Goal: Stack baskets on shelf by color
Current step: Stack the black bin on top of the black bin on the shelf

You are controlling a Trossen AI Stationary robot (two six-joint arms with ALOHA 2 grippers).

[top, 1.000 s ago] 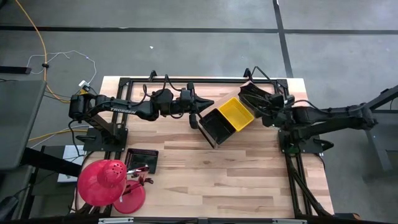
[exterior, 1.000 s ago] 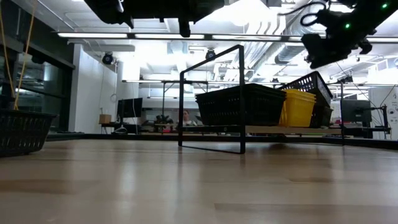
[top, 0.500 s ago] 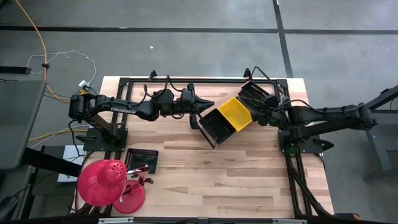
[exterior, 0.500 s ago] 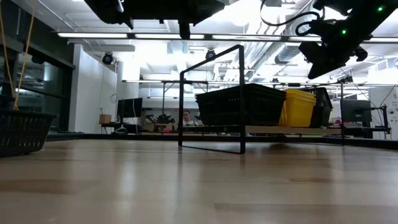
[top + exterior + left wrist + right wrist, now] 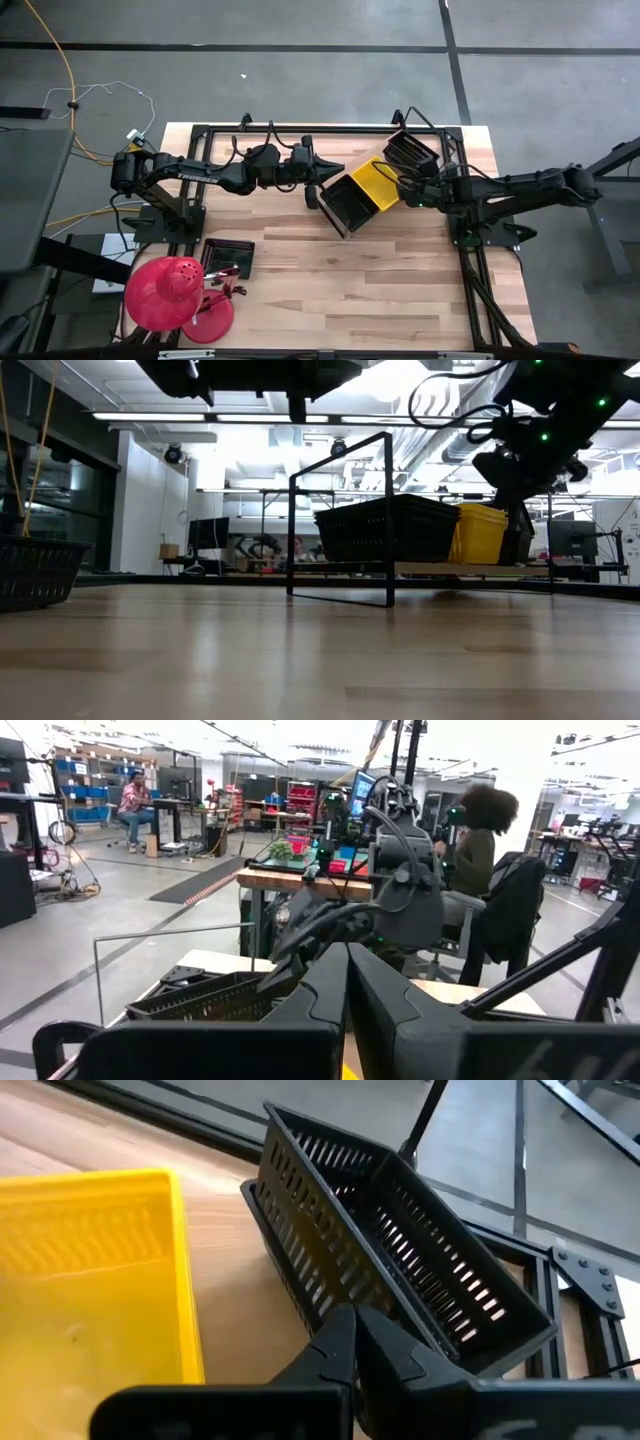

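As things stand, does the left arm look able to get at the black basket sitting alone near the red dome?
Probably yes. The lone black basket lies open on the table on the left arm's side, with nothing over it; the left gripper, shut, hovers by the shelf.

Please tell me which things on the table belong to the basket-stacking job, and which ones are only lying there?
Belong to the job:
- black plastic mesh basket on shelf
- bright yellow plastic basket
- tilted black mesh basket
- black mesh basket near table's front left
- slanted wooden shelf in black frame

Only lying about:
- red dome-shaped object
- red round disc
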